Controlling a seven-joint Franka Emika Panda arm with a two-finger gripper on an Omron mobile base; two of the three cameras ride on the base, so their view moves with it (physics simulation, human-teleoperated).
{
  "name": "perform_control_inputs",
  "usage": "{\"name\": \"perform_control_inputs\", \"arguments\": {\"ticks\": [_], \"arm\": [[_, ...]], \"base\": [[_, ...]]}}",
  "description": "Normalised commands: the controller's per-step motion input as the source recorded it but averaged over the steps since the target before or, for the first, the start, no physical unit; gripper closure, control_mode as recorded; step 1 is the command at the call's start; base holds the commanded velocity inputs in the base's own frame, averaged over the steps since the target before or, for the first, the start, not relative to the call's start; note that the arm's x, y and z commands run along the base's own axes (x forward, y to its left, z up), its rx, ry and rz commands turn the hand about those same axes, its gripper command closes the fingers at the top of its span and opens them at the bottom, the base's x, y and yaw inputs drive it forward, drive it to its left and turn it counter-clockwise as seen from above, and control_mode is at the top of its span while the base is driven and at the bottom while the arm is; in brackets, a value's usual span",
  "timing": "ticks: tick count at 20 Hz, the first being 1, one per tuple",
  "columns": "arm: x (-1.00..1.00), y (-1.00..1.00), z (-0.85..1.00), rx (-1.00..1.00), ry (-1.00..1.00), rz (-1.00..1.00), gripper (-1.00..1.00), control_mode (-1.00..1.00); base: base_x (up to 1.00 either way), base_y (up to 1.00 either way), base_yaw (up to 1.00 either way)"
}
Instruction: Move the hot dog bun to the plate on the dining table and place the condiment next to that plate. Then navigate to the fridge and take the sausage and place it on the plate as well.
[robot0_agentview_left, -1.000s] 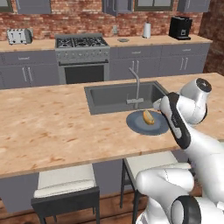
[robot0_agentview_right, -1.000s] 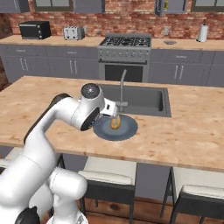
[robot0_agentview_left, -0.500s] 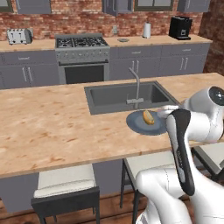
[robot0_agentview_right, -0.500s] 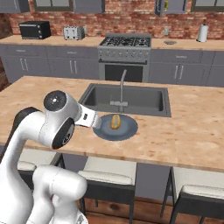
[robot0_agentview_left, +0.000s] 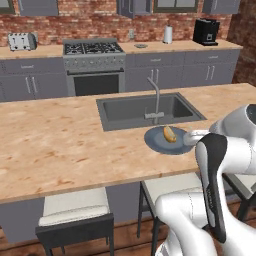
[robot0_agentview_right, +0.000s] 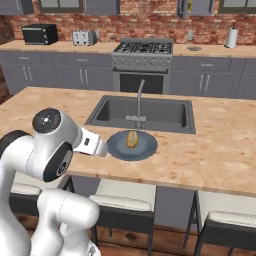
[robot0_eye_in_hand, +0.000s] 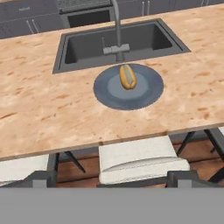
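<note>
Bun step done, with the hot dog bun (robot0_eye_in_hand: 127, 76) lying on the plate (robot0_eye_in_hand: 144, 96) on the dining table (robot0_eye_in_hand: 43, 105), pincer spread and empty; next, probably fetching the condiment

**Even, soft rendered light; sharp frames with little shadow**

All three views are bright and evenly lit, with no visible lamp or window beam. Shadows are faint: a soft dark rim under the plate (robot0_eye_in_hand: 144, 94) and darker shade inside the sink (robot0_agentview_left: 135, 110) basin. The dining table (robot0_agentview_left: 60, 145) top shows no glare; the robot's white arm (robot0_agentview_right: 55, 145) carries mild glossy highlights. Near and far stay equally crisp, without motion blur or noticeable bending at the edges.
</note>
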Motion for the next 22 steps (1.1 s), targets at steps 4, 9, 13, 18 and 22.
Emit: {"name": "perform_control_inputs", "arguments": {"ticks": [4, 9, 13, 18, 22], "arm": [[-0.50, 0.07, -0.08, 0.00, -0.02, 0.00, -1.00, -1.00], [0.00, 0.00, 0.00, 0.00, 0.00, 0.00, -1.00, 1.00], [0.00, 0.00, 0.00, 0.00, 0.00, 0.00, -1.00, 1.00], [0.00, 0.00, 0.00, 0.00, 0.00, 0.00, -1.00, 1.00], [0.00, 0.00, 0.00, 0.00, 0.00, 0.00, -1.00, 1.00]], "base": [[0.00, 0.00, 0.00], [-0.44, -0.59, -0.06], [-0.05, -1.00, -0.04], [0.34, -1.00, 0.00], [0.35, -1.00, 0.00]]}}
